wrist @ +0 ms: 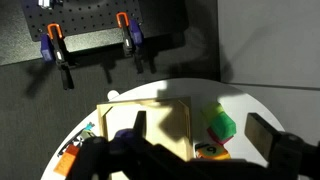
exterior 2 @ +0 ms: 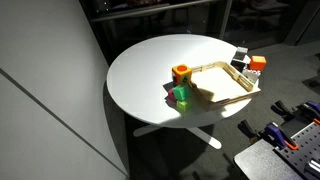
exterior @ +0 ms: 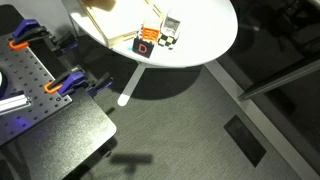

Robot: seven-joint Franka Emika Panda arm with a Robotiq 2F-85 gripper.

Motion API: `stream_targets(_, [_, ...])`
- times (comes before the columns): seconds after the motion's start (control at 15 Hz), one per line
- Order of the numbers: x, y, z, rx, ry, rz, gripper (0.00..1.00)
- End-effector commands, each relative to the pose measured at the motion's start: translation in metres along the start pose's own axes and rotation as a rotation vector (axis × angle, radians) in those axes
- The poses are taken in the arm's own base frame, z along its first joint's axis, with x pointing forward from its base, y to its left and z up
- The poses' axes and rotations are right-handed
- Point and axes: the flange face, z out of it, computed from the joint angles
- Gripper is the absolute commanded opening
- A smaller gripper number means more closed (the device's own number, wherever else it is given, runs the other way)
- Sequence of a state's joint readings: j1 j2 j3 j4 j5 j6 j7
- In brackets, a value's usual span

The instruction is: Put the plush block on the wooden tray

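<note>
The plush block (exterior 2: 181, 72), a small orange cube with a yellowish patch, sits on the round white table against the wooden tray's (exterior 2: 225, 82) outer edge. In the wrist view the plush block (wrist: 209, 152) lies low between my fingers, beside the tray (wrist: 160, 120). My gripper (wrist: 203, 135) is open and empty, hovering above the table. One finger is over the tray and the other is over the bare table top. The arm does not show in either exterior view. Only part of the tray (exterior: 100, 25) shows in an exterior view.
A green block (exterior 2: 181, 94) lies beside the plush block and also shows in the wrist view (wrist: 222, 124). A red-orange cube with a black face (exterior: 147, 44) and small black-and-white items (exterior: 170, 25) sit by the tray's other side. Orange clamps (exterior: 65, 84) stand on a dark bench.
</note>
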State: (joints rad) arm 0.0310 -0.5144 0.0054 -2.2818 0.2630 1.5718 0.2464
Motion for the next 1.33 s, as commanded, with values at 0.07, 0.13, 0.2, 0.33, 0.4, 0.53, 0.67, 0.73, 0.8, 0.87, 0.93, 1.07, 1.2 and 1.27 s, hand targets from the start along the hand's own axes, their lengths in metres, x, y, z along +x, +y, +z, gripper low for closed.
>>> stream_targets(0.07, [0.0,0.0,-0.001,0.0,0.001,-0.001,1.0])
stream_targets(0.13, [0.0,0.0,-0.001,0.0,0.001,-0.001,1.0])
stream_targets(0.2, [0.0,0.0,-0.001,0.0,0.001,-0.001,1.0])
stream_targets(0.33, [0.0,0.0,-0.001,0.0,0.001,-0.001,1.0])
stream_targets(0.4, [0.0,0.0,-0.001,0.0,0.001,-0.001,1.0])
stream_targets(0.53, [0.007,0.003,-0.002,-0.009,0.016,0.009,1.0])
stream_targets(0.67, [0.018,0.006,-0.003,-0.01,0.033,0.029,1.0])
stream_targets(0.73, [0.025,0.007,-0.004,-0.01,0.04,0.038,1.0])
stream_targets(0.8, [0.032,0.007,-0.004,-0.009,0.05,0.049,1.0])
stream_targets(0.87, [0.04,0.008,-0.003,-0.013,0.063,0.057,1.0])
stream_targets(0.93, [0.048,0.008,-0.003,-0.015,0.073,0.061,1.0])
stream_targets(1.07, [0.064,0.006,-0.002,-0.032,0.102,0.061,1.0])
stream_targets(1.2, [0.08,0.002,-0.002,-0.055,0.124,0.052,1.0])
stream_targets(1.27, [0.088,-0.001,-0.002,-0.072,0.135,0.038,1.0])
